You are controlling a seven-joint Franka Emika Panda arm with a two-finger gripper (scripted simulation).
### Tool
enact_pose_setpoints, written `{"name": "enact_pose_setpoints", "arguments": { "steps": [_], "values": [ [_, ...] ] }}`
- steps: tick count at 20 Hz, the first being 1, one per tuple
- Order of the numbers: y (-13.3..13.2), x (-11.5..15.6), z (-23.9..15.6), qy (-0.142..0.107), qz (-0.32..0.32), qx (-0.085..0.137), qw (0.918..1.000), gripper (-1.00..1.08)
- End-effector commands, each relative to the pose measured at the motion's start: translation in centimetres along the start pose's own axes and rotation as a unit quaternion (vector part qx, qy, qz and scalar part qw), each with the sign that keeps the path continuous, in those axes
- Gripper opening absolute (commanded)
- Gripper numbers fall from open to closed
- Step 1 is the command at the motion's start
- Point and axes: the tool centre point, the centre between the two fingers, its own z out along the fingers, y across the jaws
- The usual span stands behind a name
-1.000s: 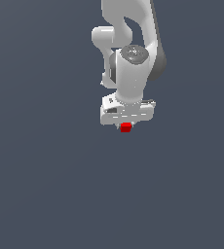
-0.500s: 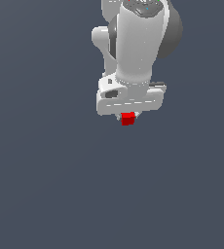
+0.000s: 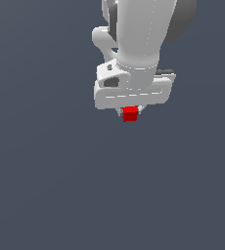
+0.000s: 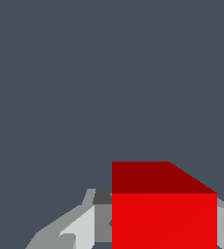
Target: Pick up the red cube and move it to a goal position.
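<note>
The red cube [image 3: 130, 114] is a tiny plain bright red block held just under the white gripper body in the exterior view. My gripper [image 3: 130, 113] is shut on it, and the cube hangs well above the grey floor. The fingers are mostly hidden behind the gripper body and the cube. In the wrist view the red cube [image 4: 163, 214] fills the space between the two grey fingers [image 4: 82, 228], its darker top face showing. No goal marker shows in either view.
The white arm [image 3: 139, 34] rises above the gripper at the top of the exterior view. A plain dark grey floor [image 3: 51, 185] surrounds it.
The gripper with the red cube has risen and come closer to the exterior camera, so the arm looks larger. The cube stays held between the fingers.
</note>
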Motion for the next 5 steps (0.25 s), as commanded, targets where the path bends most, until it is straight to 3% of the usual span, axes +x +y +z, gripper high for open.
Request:
{"name": "enact_pose_setpoints", "arguments": {
  "steps": [1,5],
  "values": [
    [0.04,0.24,-0.54,0.000,0.000,0.000,1.0000,-1.00],
    [0.06,0.36,-0.80,0.000,0.000,0.000,1.0000,-1.00]
  ]
}}
